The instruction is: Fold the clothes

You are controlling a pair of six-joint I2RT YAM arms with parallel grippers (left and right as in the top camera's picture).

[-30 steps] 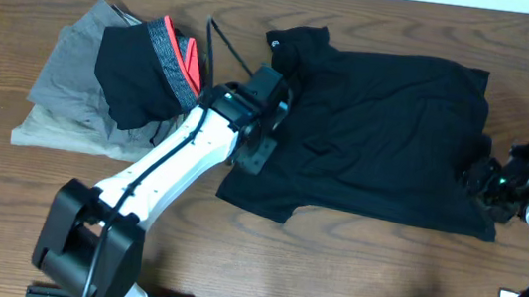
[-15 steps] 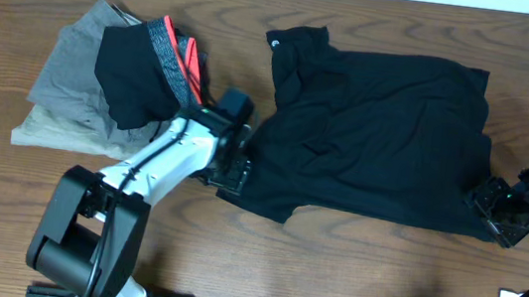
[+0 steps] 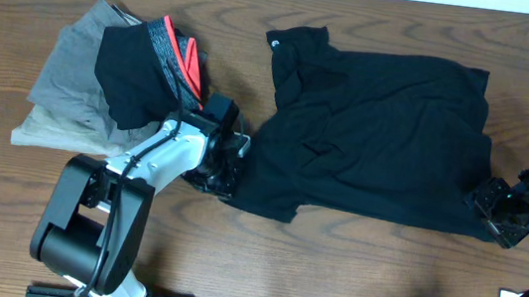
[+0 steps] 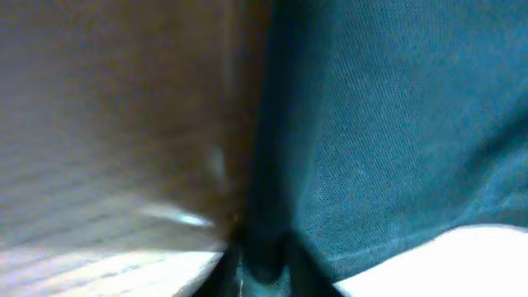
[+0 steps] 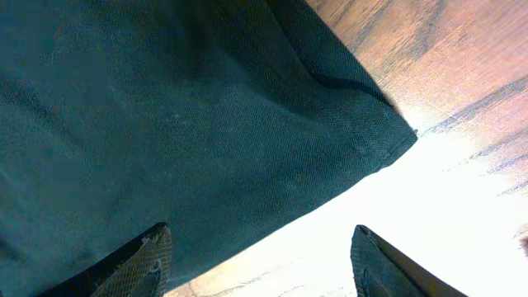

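The left arm has drawn back from the collar side of the T-shirt (image 3: pixel 376 131) and now sits lower, at the shirt's near-left edge. The right arm has slid outward to the shirt's near-right corner.

The T-shirt lies spread and rumpled across the middle and right of the wooden table (image 3: pixel 380 272). Its collar points to the far left, with a small white mark (image 3: pixel 271 41) beside it.

The left gripper (image 3: pixel 232 170) is at the left hem, just beside the near-left sleeve corner. In the blurred left wrist view a dark fold of that hem runs straight down into the clenched jaws, so the gripper pinches the shirt's edge against the wood.

The right gripper (image 3: pixel 491 206) stands released, its fingers (image 5: pixel 140 264) spread wide. The right wrist view shows the shirt's hemmed corner lying flat on the table ahead of them. One finger hangs over the fabric's edge and the other over bare wood. Nothing is gripped there.

To the left of the shirt, well apart from it, a smaller black garment (image 3: pixel 138 74) with a grey-and-red waistband rests on a pile of grey folded garments (image 3: pixel 61 95).
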